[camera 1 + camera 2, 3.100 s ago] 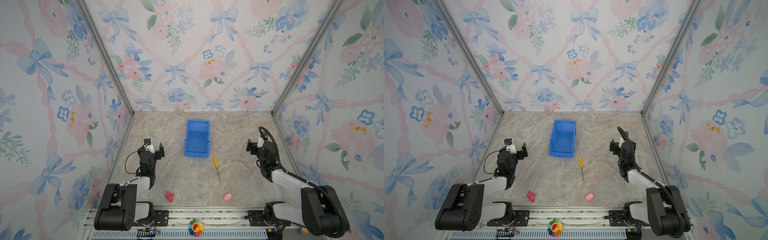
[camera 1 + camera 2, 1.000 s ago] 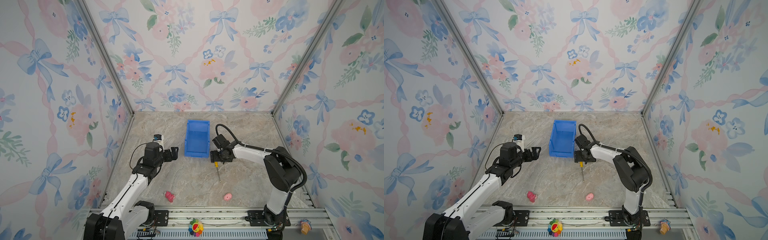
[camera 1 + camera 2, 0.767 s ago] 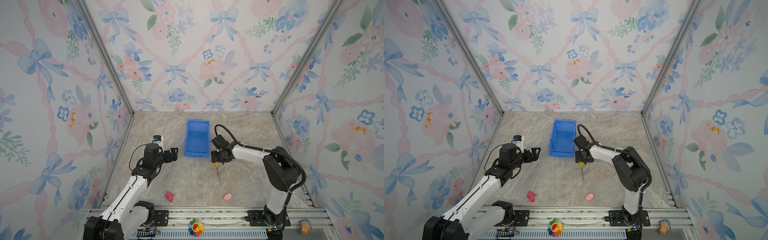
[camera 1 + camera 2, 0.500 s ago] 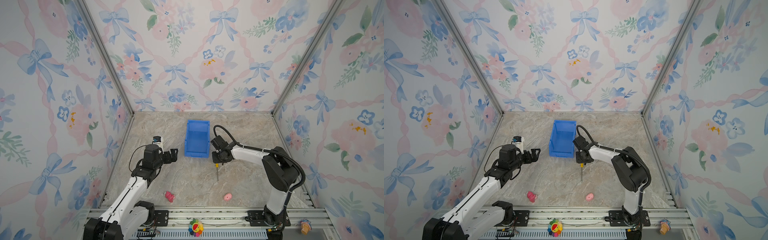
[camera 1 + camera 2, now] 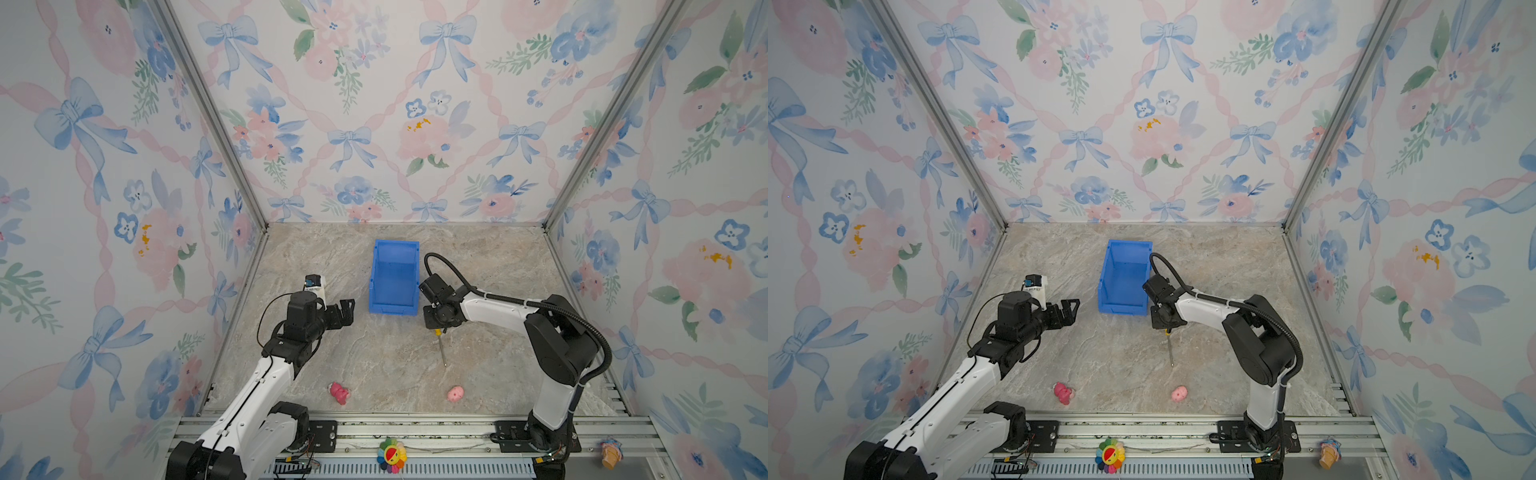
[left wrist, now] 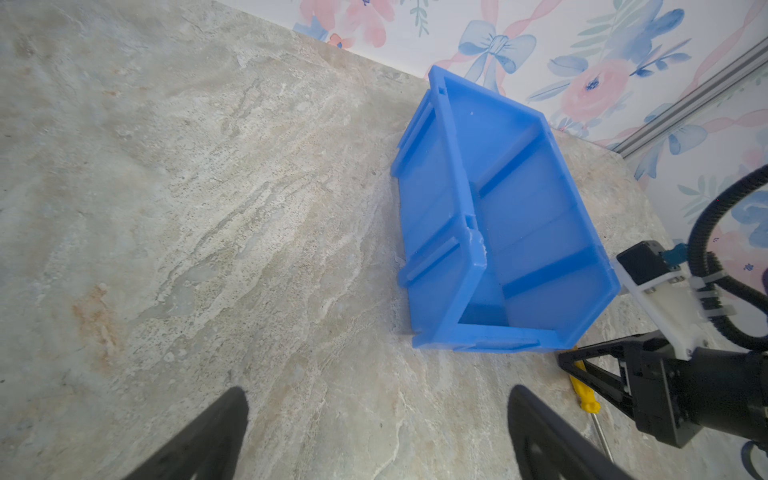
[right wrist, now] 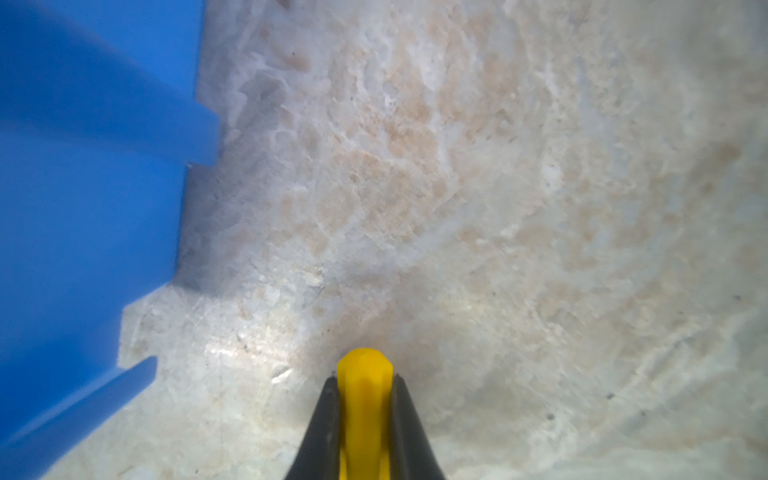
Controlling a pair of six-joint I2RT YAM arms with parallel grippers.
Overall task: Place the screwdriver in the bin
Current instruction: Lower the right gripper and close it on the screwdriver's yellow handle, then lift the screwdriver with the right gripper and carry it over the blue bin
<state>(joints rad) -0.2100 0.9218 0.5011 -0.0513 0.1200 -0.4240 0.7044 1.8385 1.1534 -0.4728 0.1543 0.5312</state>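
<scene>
your right gripper point(image 7: 363, 380) is clamped tight on the yellow handle of the screwdriver point(image 7: 365, 409). in the right wrist view its two dark fingers press the handle from both sides. only the rounded end pokes out past them, and the rest is cut off at the frame edge. in both top views, near centre frame, the gripper body covers most of the handle just below the lower right corner of the bin point(image 5: 392, 306). you see only a sliver of yellow and the thin shaft running down toward the lower edge. you cannot tell whether the tool has left the table point(image 5: 374, 357). your left gripper point(image 5: 346, 309) hangs left of the bin, spread wide, holding nothing.
</scene>
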